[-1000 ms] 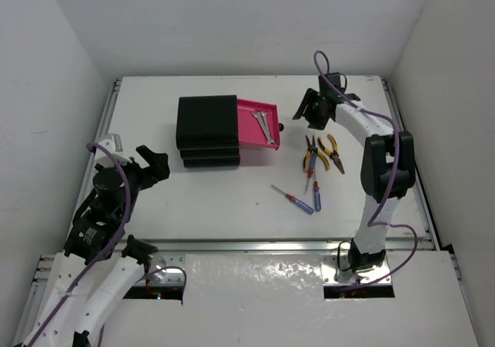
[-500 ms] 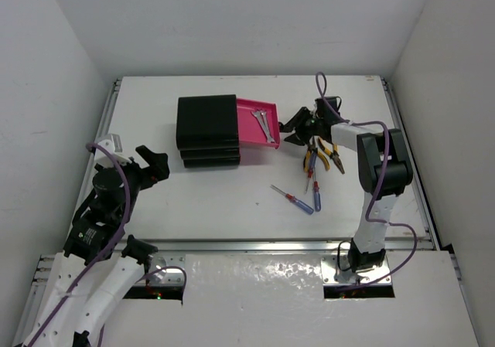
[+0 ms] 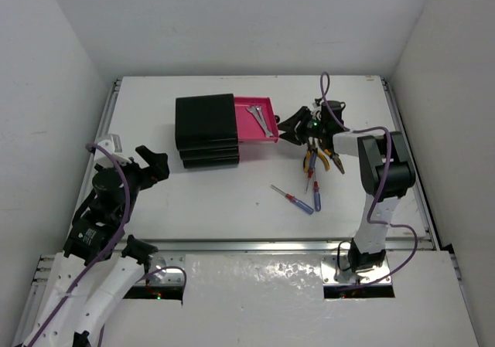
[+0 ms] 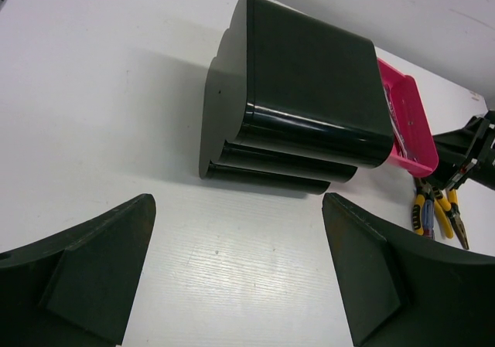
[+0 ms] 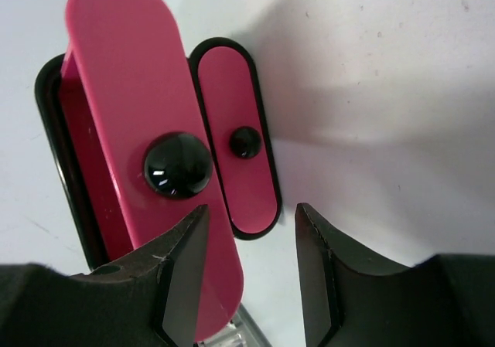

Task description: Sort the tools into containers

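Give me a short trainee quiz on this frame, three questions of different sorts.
1. True or false: both wrenches lie inside the open top drawer.
2. Where are the pliers? A: in the drawer. B: on the table, to the right of the chest. C: held by the left arm.
3. Fill in: the jaws of the right gripper stand ____ close to the top drawer's knob.

Key: 1 true; 2 B; 3 open.
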